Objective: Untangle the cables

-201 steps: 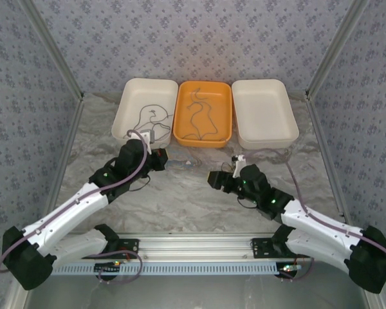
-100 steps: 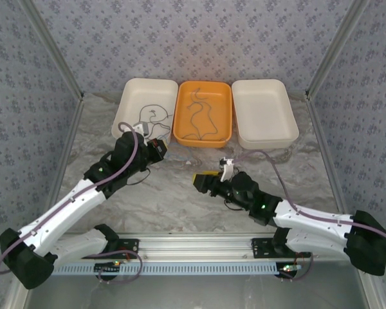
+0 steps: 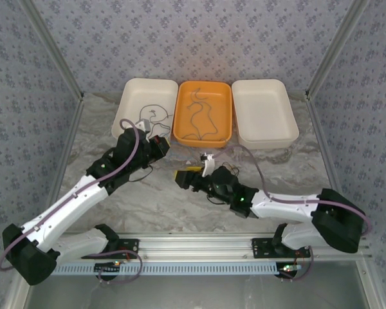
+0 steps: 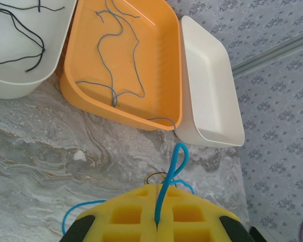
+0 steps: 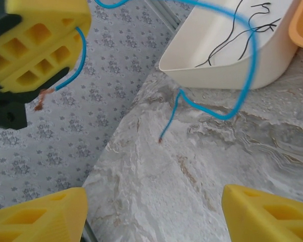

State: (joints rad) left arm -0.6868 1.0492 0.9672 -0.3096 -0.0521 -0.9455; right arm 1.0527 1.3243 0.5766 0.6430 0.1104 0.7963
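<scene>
Dangling in a loop from the left tool [image 4: 158, 201], a bright blue cable [image 4: 178, 160] is clamped between its closed yellow pads [image 4: 131, 214], just off the near edge of the orange tray [image 4: 116, 117]. Blue-grey cables [image 4: 111, 92] lie in that tray and dark cables [image 4: 42, 48] in the left white tray [image 4: 20, 88]. The right tool [image 5: 154, 214], fingers wide apart, hangs well above the counter's [image 4: 65, 176] middle, close to the left tool. The left arm [image 3: 71, 203] stretches from the near left corner, while the right arm [image 3: 289, 206] sweeps leftward. The counter's right side lies bare.
</scene>
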